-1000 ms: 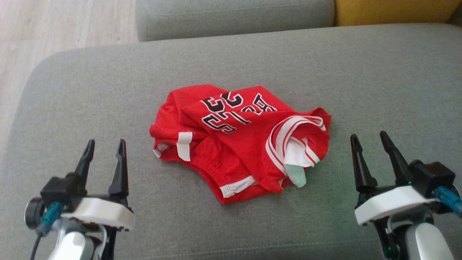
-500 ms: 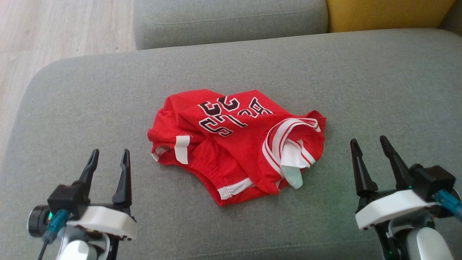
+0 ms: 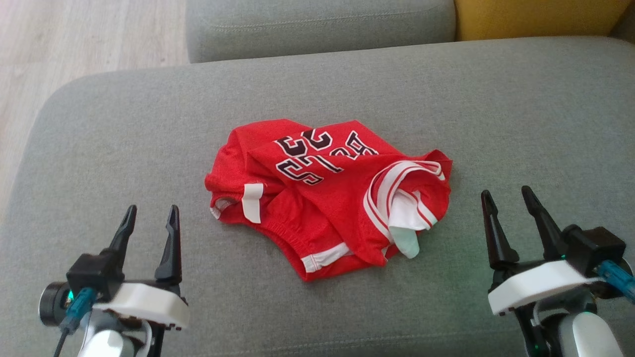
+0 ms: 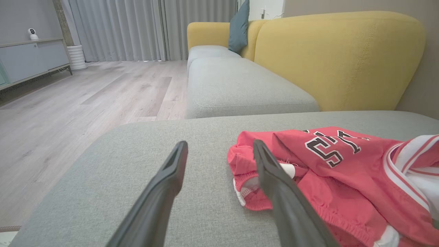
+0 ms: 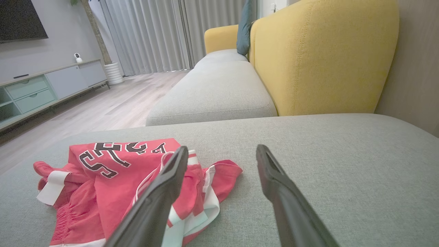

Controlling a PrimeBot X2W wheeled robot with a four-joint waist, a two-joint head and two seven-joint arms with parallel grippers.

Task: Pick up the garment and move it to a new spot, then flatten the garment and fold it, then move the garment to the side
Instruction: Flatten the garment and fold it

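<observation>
Unmoved, garment (image 3: pixel 322 198) lies on sofa (image 3: pixel 446 99) between spread left gripper (image 3: pixel 152 208) and spread right gripper (image 3: pixel 505 191).

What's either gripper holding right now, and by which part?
Nothing is held. The left gripper and right gripper are both open and clear of the red garment, which lies crumpled on the grey cushion between them.

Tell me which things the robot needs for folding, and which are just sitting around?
For the job: the crumpled red garment, the left gripper and the right gripper, both open, and the grey cushion under it.
Just sitting around: the yellow backrest, the teal pillow, the curtains, the small white camera on the cabinet.
</observation>
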